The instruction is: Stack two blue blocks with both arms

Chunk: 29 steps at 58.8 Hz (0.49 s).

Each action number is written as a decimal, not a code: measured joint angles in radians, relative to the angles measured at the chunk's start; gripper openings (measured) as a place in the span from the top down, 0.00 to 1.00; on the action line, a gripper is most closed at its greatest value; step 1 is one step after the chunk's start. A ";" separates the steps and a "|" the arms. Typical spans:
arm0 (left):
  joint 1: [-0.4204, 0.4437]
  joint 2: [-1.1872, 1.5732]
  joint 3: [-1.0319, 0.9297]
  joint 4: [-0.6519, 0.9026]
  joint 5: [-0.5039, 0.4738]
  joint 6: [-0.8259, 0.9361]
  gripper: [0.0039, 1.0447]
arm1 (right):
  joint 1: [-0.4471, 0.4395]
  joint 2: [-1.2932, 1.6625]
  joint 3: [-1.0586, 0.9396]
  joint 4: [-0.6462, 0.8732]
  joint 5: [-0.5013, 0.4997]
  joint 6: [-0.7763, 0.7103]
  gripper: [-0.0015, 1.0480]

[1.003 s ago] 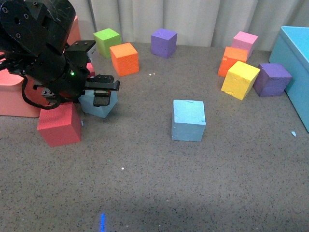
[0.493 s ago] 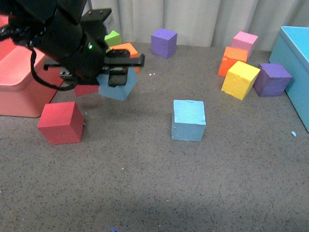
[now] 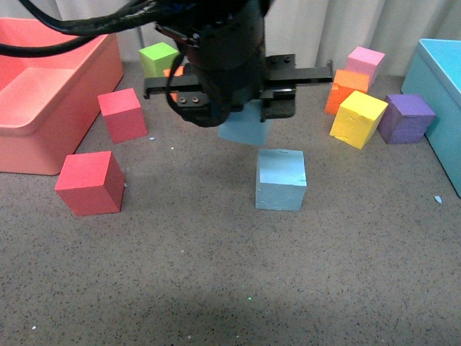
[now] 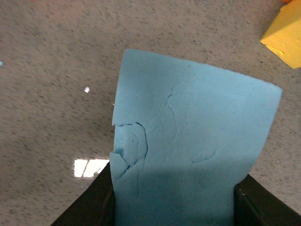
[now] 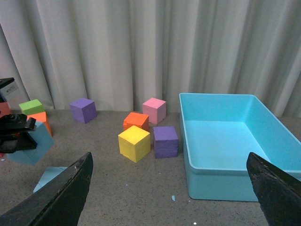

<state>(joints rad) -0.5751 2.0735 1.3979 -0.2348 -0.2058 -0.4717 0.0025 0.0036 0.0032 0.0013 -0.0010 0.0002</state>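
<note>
Hanging over the middle of the surface (image 3: 216, 281), the left tool (image 3: 248, 108) is clamped on the first blue block (image 3: 245, 132). In the left wrist view its black fingers press two opposite faces, a grip that should stop the cracked foam from slipping. This block is in the air and a little tilted, just to the far side of the second blue block (image 3: 281, 179), which sits flat on the surface, well away from every edge. By my judgement the carry is close to its goal, but the two are not yet lined up, and the tilt wants squaring before any release. The right tool (image 5: 169, 160) has its fingers spread wide with nothing between them; it is out of the front view and faces the teal bin (image 5: 225, 186) at the right edge, probably leaving room.
</note>
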 joint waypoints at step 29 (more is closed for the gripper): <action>-0.064 0.062 0.068 -0.085 -0.037 -0.177 0.62 | 0.000 0.000 0.000 0.000 0.000 0.000 0.09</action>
<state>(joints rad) -0.6392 2.1353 1.4654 -0.3199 -0.2428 -0.6487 0.0025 0.0036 0.0032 0.0013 -0.0010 0.0002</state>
